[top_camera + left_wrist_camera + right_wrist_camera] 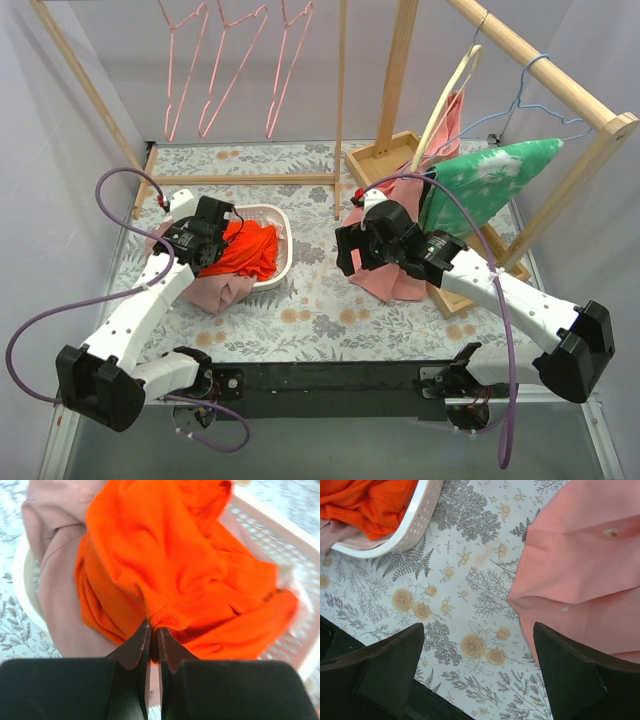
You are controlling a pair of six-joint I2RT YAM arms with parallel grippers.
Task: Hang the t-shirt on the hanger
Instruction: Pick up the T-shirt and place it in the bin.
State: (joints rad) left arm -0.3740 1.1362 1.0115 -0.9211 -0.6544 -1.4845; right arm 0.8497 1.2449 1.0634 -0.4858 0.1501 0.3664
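- Left end effector [228,238] [151,625]: fingers pinched almost together on a ribbed edge of the t-shirt [248,250] [190,555]. The grip is right at the fingertips.
- One t-shirt, orange-red and bunched up. It sits in the white perforated basket [286,255] [280,535] at left-centre of the table [320,310]. The bulk of the cloth lies just ahead of the left fingertips.
- One dusty-pink cloth [215,292] [55,580] lies under and beside the t-shirt, spilling over the near rim of the basket onto the table.
- Three pink wire hangers [232,65] hang side by side on the back rail, upper left. They are well apart from the t-shirt and from both end effectors.
- Right end effector [348,252] [480,630]: fingers spread wide with nothing between them, only bare patterned table below. It is to the right of the basket, apart from the t-shirt; the right wrist view shows the basket rim at its far left.
- One salmon-pink cloth [395,280] [585,565] lies on the table just beside the right-side finger. Can't tell if it's touching.
- On the right rack: one cream wooden hanger [447,95], one light-blue wire hanger [530,95] and one green white-patterned garment [480,180].
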